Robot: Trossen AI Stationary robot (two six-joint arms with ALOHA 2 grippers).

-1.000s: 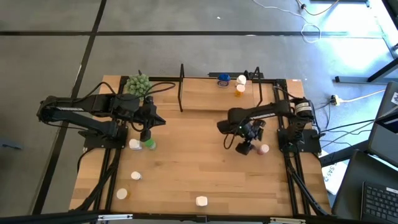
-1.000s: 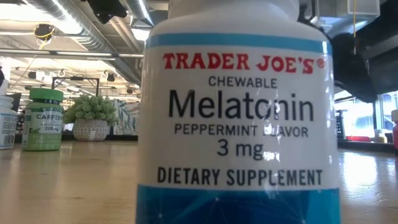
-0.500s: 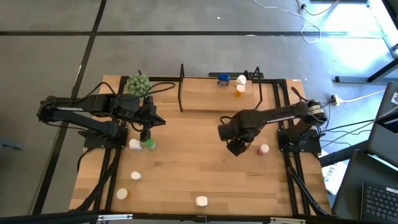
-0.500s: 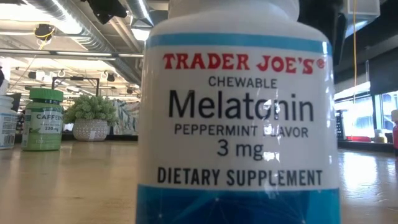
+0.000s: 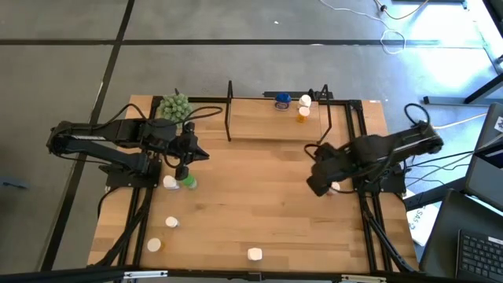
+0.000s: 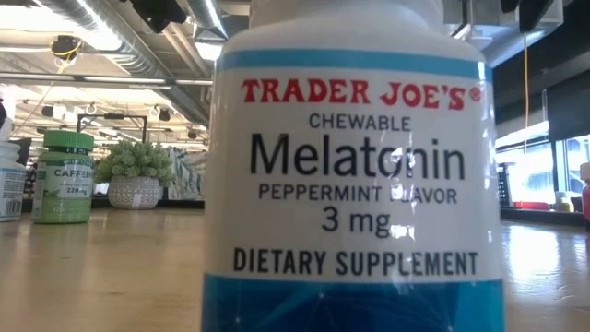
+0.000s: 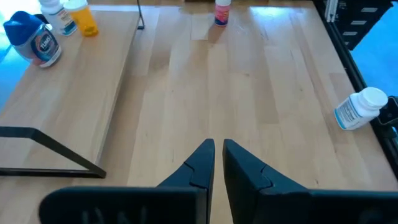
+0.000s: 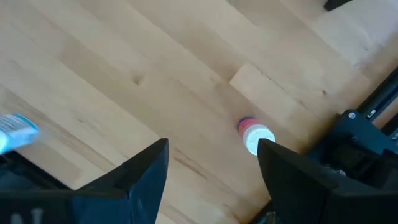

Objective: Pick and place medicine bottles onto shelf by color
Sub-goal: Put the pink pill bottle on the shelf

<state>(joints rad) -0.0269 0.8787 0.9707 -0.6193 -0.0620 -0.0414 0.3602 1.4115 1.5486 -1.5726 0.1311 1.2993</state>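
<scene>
Foreground bottle [image 6: 350,175], "TRADER JOE'S Melatonin"

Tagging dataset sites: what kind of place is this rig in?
Probably a robotics lab in an open industrial-style space: exposed ceiling ducts, a bare concrete floor with loose cables, and a laptop beside the wooden table.

Green spiky plant ball [image 5: 175,105] sits at my table's [image 5: 251,212] back-left corner; in low view it's in a pale pot [image 6: 135,192]. Laptop [image 5: 481,255] off table, far right.
</scene>
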